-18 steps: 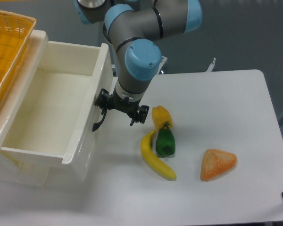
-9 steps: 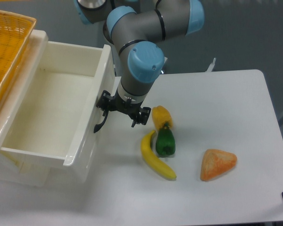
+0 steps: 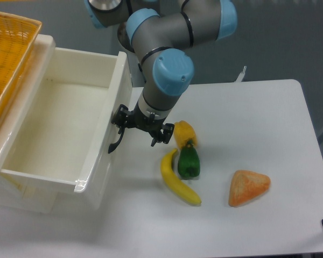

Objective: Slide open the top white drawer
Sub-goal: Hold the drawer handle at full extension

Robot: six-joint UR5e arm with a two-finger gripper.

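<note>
The top white drawer point(image 3: 54, 134) is seen pulled well out of its cabinet, its deep plain tray exposed and bare inside. Its front panel point(image 3: 109, 140) lies just left of the fingers, and the curved black handle point(image 3: 116, 141) on that panel is seen right at the left fingertip. The gripper point(image 3: 142, 129) is held well above the bench point(image 3: 247, 118), directly against the drawer front, with the grey and blue arm point(image 3: 167, 64) rising above and behind it. The fingers point(image 3: 156, 137) are spread apart; nothing is seen clamped between them, though whether the left one touches the handle cannot be told.

Just right of the fingers a yellow pepper point(image 3: 184, 133) is noted, down on the bench, much lower than the right fingertip. Below that, a green pepper point(image 3: 189, 162) lies against the yellow one. A banana point(image 3: 177, 178) is set below the fingers, its upper end beside the green pepper. Farther right and lower, well apart from the fingers, an orange triangular piece point(image 3: 248, 187) rests on the bench. Far to the upper left, beyond the drawer, a yellow woven basket point(image 3: 8, 59) is seen on the cabinet top.
</note>
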